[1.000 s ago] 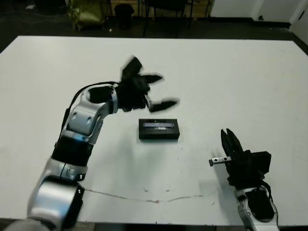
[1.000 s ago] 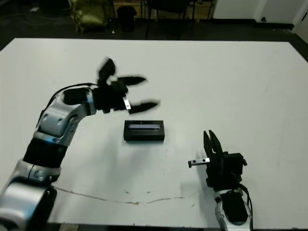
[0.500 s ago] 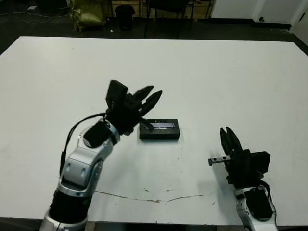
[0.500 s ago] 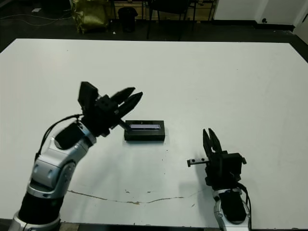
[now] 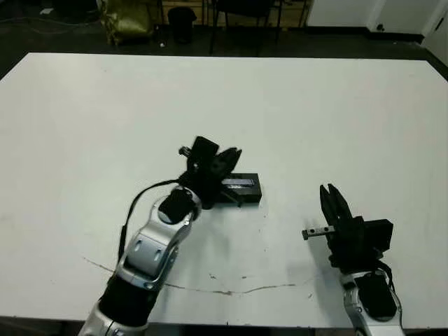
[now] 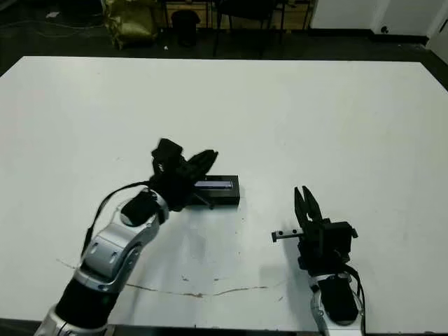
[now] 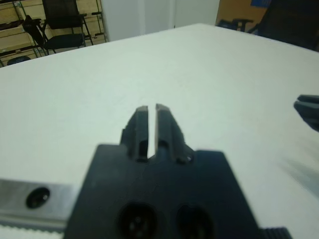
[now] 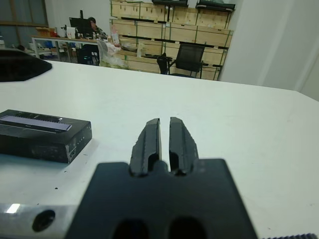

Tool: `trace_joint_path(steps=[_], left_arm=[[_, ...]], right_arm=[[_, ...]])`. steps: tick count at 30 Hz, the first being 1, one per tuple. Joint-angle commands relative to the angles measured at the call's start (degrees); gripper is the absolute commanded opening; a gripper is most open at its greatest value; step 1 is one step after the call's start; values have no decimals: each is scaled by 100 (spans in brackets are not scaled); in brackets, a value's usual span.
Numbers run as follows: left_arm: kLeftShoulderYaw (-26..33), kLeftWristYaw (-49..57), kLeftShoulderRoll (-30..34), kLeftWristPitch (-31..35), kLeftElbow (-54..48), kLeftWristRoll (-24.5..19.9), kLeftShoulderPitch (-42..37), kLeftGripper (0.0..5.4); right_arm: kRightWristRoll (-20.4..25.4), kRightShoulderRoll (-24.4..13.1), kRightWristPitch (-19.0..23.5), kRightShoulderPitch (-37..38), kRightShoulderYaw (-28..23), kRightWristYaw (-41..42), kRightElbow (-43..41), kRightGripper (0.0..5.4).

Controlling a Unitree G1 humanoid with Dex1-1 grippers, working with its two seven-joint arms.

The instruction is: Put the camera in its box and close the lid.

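Observation:
The box (image 5: 246, 199) sits mid-table with the lid (image 5: 242, 182) lying flat on top of it, pale strip facing up. It also shows in the right wrist view as the box (image 8: 44, 142) with its lid (image 8: 35, 121) on. The camera is hidden. My left gripper (image 5: 229, 155) hovers over the box's left end and covers it, its fingers (image 7: 141, 124) shut and holding nothing; I cannot tell whether it touches the box. My right gripper (image 5: 327, 192) is held level to the front right of the box, apart from it, shut and holding nothing.
A thin brown line (image 5: 231, 289) runs across the table near its front edge. Chairs (image 8: 188, 59) and shelves with boxes stand beyond the far edge, and a person (image 8: 92, 22) sits far off. The other gripper's tips (image 7: 309, 107) show in the left wrist view.
My left arm swung from behind the box round to its near left side, and its gripper went from wide open to shut. The box, the lid and my right arm stayed still.

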Motion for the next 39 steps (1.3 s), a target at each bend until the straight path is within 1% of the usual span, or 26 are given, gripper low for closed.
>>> trace_joint_path(steps=[1,7,10,13,19,22,29,34,39], left_arm=[[-50,89,-107,-181,429,97,11,5],[-96,207,-179,-169,671,216,204,5],[-121,250,-179,-117,707,242,394,5],[-56,324,-243,117,743,192,598,5],[-6,509,-184,138,1007,337,808,5],[81,526,-162,159,1183,327,839,5],[185,547,-165,164,1281,338,879,5],[304,418,-182,51,1161,182,881,5],[476,348,-200,192,322,-32,914,5]], right_arm=[[22,-65,-42,25,-30,53,151,0],[105,-41,38,42,-45,77,120,0],[34,-57,149,67,-35,33,48,0],[26,-62,56,60,-38,50,101,0],[-9,-52,-5,81,-38,35,132,0],[-42,-52,176,121,-27,6,5,0],[-136,-48,272,152,1,-23,-49,0],[-218,-30,371,176,20,-65,-126,0],[-167,-24,325,168,5,-39,-99,0]])
